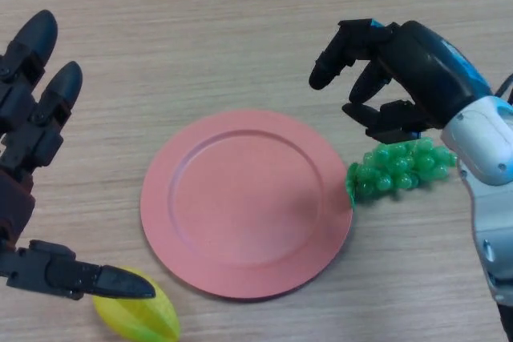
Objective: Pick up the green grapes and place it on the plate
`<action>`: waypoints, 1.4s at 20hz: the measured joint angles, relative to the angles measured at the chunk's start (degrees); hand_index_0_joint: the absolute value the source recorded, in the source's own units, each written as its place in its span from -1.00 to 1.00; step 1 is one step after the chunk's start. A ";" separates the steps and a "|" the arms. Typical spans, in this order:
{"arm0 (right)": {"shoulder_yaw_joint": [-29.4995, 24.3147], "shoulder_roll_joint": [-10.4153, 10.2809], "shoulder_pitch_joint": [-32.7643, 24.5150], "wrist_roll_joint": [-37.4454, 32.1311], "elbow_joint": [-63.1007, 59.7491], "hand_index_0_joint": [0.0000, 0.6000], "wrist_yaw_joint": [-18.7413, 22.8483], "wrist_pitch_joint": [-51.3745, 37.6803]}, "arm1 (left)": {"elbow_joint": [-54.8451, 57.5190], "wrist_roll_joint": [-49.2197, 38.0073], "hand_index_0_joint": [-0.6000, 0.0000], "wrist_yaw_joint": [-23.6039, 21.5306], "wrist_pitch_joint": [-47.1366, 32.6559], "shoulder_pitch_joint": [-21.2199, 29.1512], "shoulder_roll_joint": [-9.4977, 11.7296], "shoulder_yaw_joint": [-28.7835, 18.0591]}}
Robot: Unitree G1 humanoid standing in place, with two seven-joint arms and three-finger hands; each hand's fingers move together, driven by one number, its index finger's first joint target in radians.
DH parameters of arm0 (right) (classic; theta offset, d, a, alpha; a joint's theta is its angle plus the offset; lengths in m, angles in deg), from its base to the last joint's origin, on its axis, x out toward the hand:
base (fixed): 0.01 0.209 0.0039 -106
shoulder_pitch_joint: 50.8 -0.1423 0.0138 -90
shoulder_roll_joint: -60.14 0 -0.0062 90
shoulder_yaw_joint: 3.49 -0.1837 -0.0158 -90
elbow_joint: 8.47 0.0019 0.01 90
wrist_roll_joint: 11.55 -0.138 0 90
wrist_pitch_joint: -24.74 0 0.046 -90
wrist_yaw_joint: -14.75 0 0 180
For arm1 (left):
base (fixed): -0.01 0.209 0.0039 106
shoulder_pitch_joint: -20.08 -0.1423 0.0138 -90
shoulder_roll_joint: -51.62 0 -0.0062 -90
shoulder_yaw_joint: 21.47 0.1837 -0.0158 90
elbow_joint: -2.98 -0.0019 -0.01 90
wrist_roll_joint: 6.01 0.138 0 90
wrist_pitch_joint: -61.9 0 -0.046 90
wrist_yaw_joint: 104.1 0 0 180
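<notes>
A bunch of green grapes (pixel 401 167) lies on the wooden table just right of the pink plate (pixel 244 202), touching its right rim. My right hand (pixel 393 70) hovers above and slightly behind the grapes, fingers loosely curled and spread, holding nothing. The plate is bare. My left hand (pixel 36 126) shows at the left edge, fingers straight and thumb stretched out low, apart from the plate.
A yellow star fruit (pixel 140 314) lies at the front left, partly under my left thumb and just off the plate's lower-left rim. The wooden table (pixel 240 38) stretches behind the plate.
</notes>
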 measured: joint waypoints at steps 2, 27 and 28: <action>-0.08 0.10 0.80 -0.72 0.00 -0.50 -0.05 -0.49 | -0.24 -0.02 1.00 0.00 0.00 0.53 0.02 -0.02; -2.29 9.95 -14.54 12.74 -66.48 1.00 13.65 -36.43 | -3.22 -0.36 1.00 -0.14 -1.01 2.43 1.92 -1.40; -2.29 9.86 -14.53 16.09 -66.68 1.00 14.98 -36.72 | -3.24 -0.36 1.00 -0.14 -1.01 2.40 1.91 -2.33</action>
